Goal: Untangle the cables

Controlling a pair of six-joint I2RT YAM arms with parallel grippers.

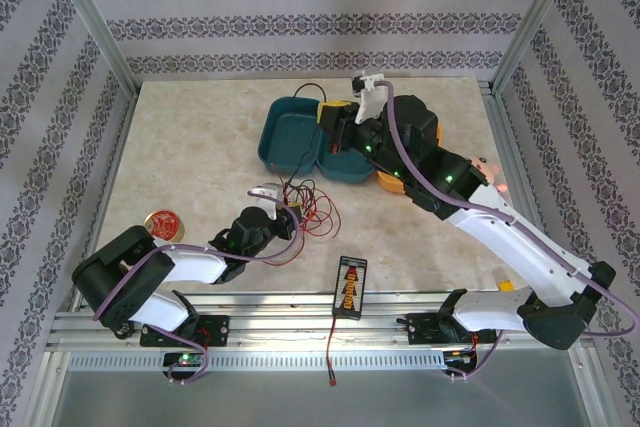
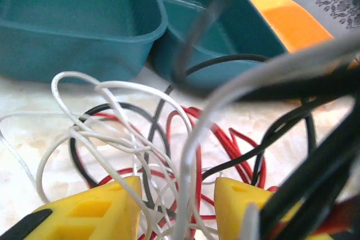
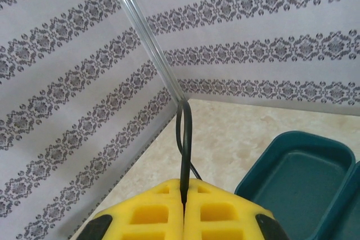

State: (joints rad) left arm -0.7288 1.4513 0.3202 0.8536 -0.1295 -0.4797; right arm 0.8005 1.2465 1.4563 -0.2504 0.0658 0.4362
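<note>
The red cable (image 1: 322, 209), the whitish cable (image 2: 107, 133) and the black cable (image 2: 264, 139) lie tangled on the marble table just in front of the teal container. My left gripper (image 1: 290, 212) (image 2: 177, 186) is low at the tangle's left side and open, with white, red and black strands running through the gap between its yellow fingers (image 2: 112, 209). My right gripper (image 1: 330, 119) (image 3: 184, 186) is raised above the container and shut on a loop of the black cable (image 3: 185, 133), which rises from the tangle.
An open teal two-part container (image 1: 290, 137) stands mid-table with a yellow-orange object (image 1: 385, 182) at its right. A small red tin (image 1: 163, 225) sits near the left arm. A black rectangular device (image 1: 350, 287) with a red lead lies at the front edge.
</note>
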